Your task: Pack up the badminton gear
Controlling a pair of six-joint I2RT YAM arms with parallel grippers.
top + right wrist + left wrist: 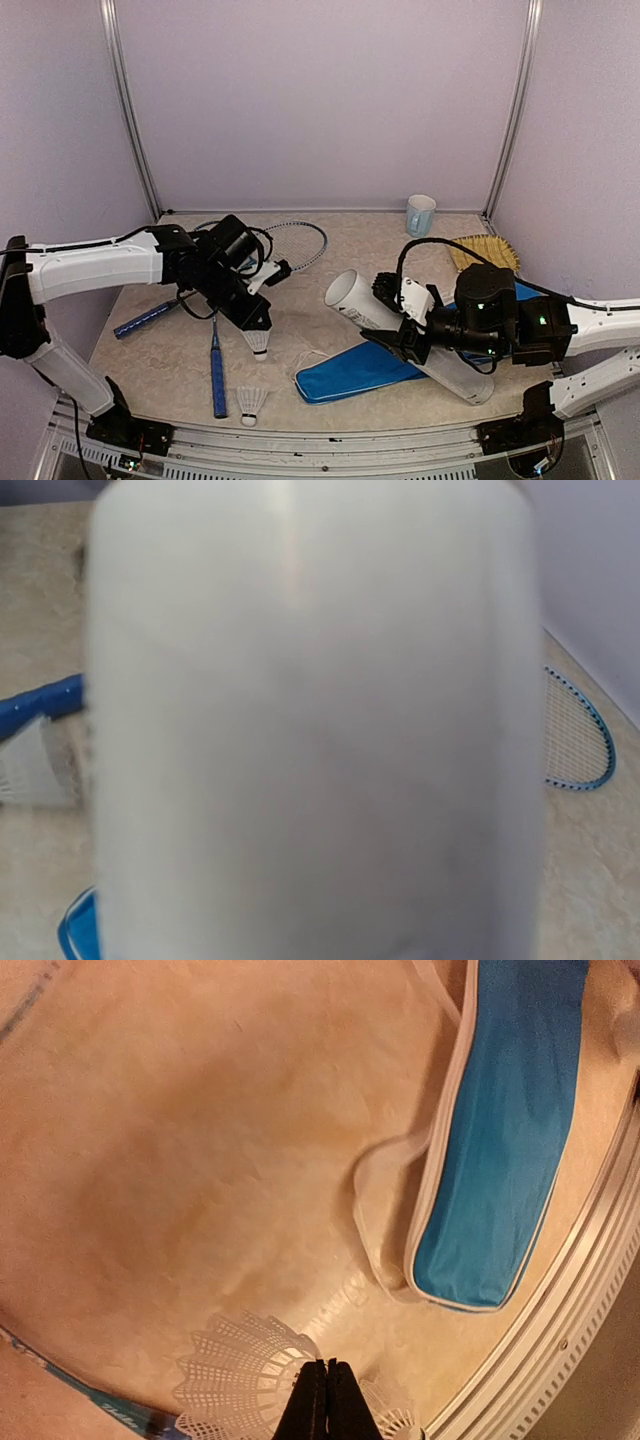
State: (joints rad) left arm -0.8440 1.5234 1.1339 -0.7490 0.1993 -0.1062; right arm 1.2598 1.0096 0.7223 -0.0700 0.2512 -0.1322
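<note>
slippage threatens: the left tool [258, 322], pressed fully together at the skirt of a white plastic shuttlecock [258, 343] on the near-left worktop [360, 250], may pinch only mesh and drop it before the long white tube [352, 295] clasped by the right tool [410, 325].

Lab robot cell: plain lilac walls [320, 100], alu corner posts [128, 110], beige tabletop [370, 240].

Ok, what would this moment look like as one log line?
left gripper: shut on shuttlecock | right gripper: shut on tube | tube: open end pointing left | cover: under tube
</note>
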